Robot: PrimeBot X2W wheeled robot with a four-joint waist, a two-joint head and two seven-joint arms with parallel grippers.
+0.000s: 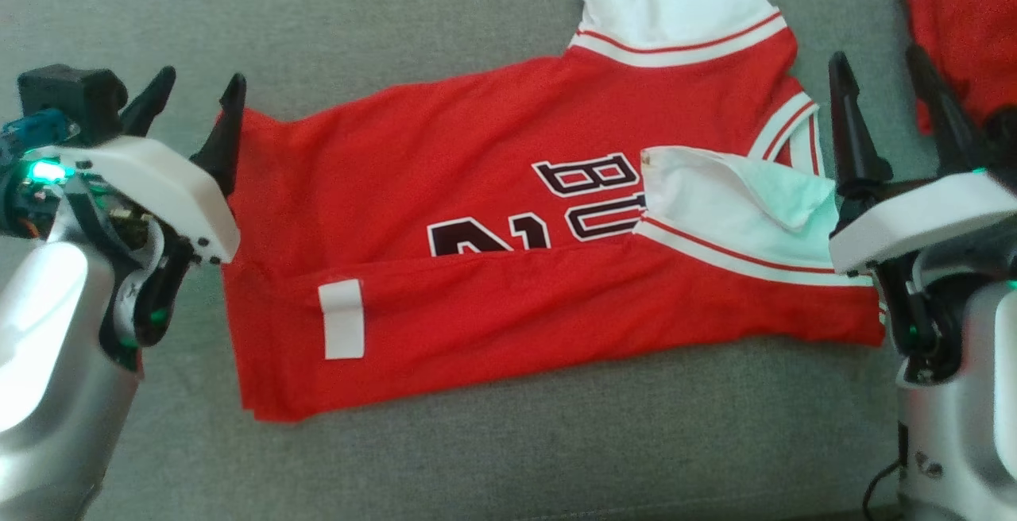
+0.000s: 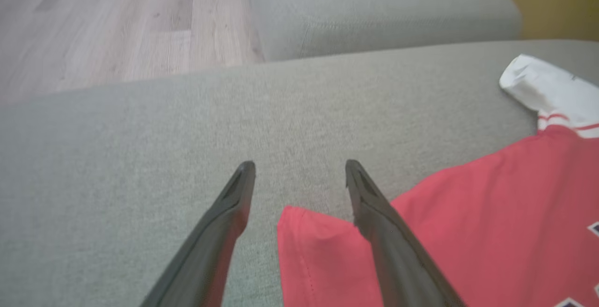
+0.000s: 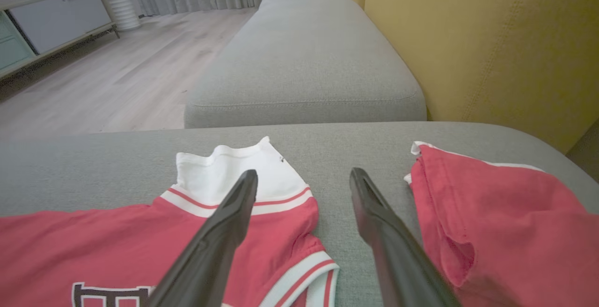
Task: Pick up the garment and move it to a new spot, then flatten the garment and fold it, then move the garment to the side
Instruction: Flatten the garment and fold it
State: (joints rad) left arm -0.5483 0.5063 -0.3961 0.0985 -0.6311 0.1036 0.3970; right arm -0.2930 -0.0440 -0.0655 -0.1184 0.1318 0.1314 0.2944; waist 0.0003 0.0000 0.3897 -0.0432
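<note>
A red jersey (image 1: 477, 187) with white sleeves and dark lettering lies flat on the grey sofa cushion (image 1: 318, 21). Its near long edge is folded over the lettering, and one white sleeve (image 1: 723, 195) is turned in on top. My left gripper (image 1: 199, 104) hovers open at the jersey's far left corner (image 2: 318, 246), with nothing between its fingers. At the jersey's right end, by the collar (image 3: 309, 274), my right gripper (image 1: 882, 100) also stands open and empty. The other white sleeve (image 3: 234, 176) lies spread toward the far side.
A second red garment (image 1: 961, 28) lies bunched at the cushion's far right, close to my right gripper's outer finger (image 3: 398, 246). Another grey cushion (image 3: 304, 63) extends beyond, with a yellow backrest (image 3: 491, 49) on the right. Wooden floor (image 2: 117, 21) lies past the cushion's edge.
</note>
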